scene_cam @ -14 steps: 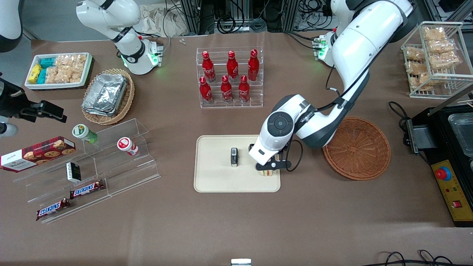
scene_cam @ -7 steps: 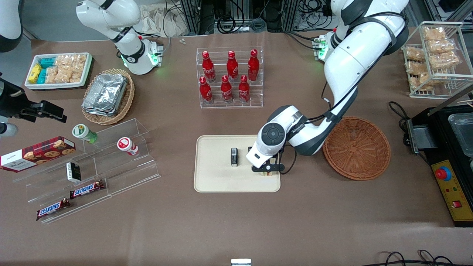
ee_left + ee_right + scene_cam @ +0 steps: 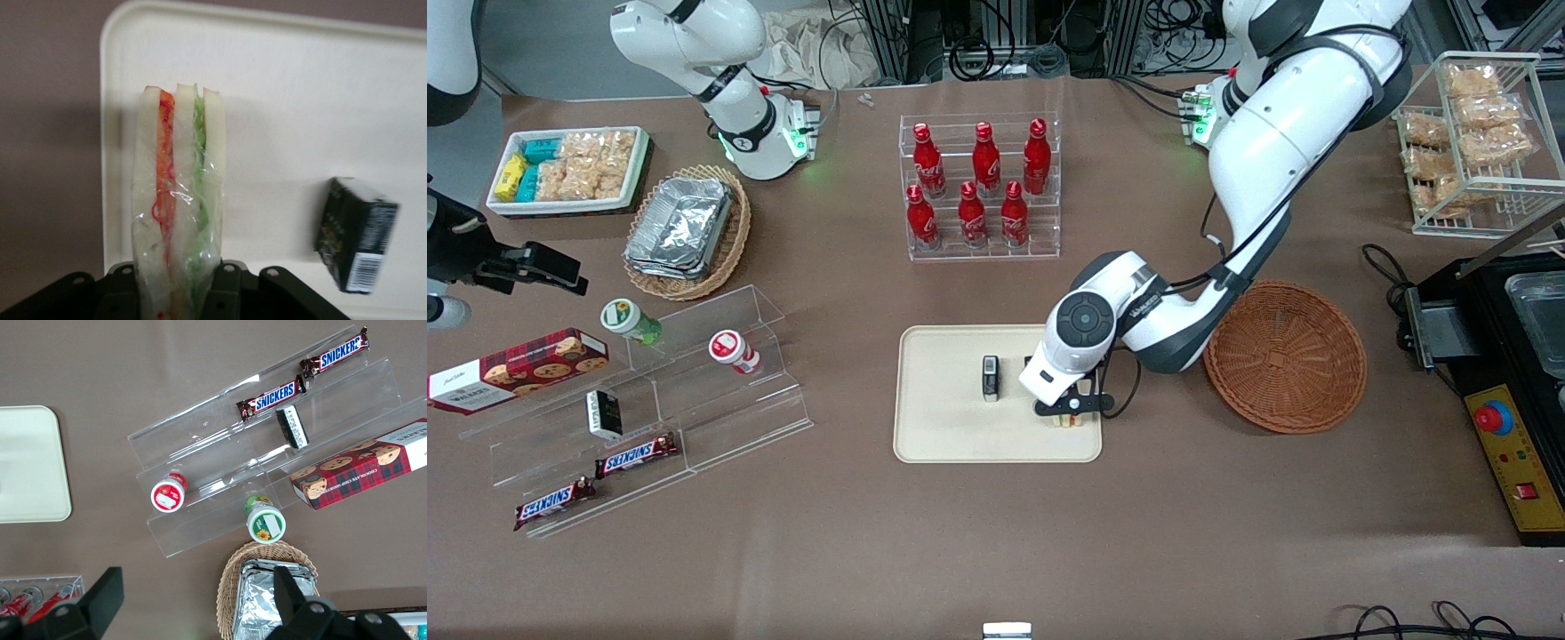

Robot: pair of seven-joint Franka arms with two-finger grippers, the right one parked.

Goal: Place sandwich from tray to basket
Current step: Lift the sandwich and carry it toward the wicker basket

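Clock reference: front view, 6 o'clock nearest that camera. My left gripper [image 3: 178, 283] is low at the 4 o'clock part of the tray [image 3: 951, 427]. Its two fingers are clamped on the wrapped sandwich [image 3: 180, 200], one against each side, with a long end of the sandwich protruding past the grip. The sandwich is at the tray; I cannot tell whether its underside touches the surface. The black box [image 3: 991, 378] rests on the tray between 9 and 10 o'clock from me.

Step in hand: I judge this to be the grasp, at the point of changing over to the lift. Next move: raise vertically until the protruding end clears the tray rim, then traverse just short of 3 o'clock to the shallow wicker basket [image 3: 1285, 356]. Lower over its centre, then release.

Caution: apply moderate force. The bread will probably compress, and the film may slip if accelerated sharply.
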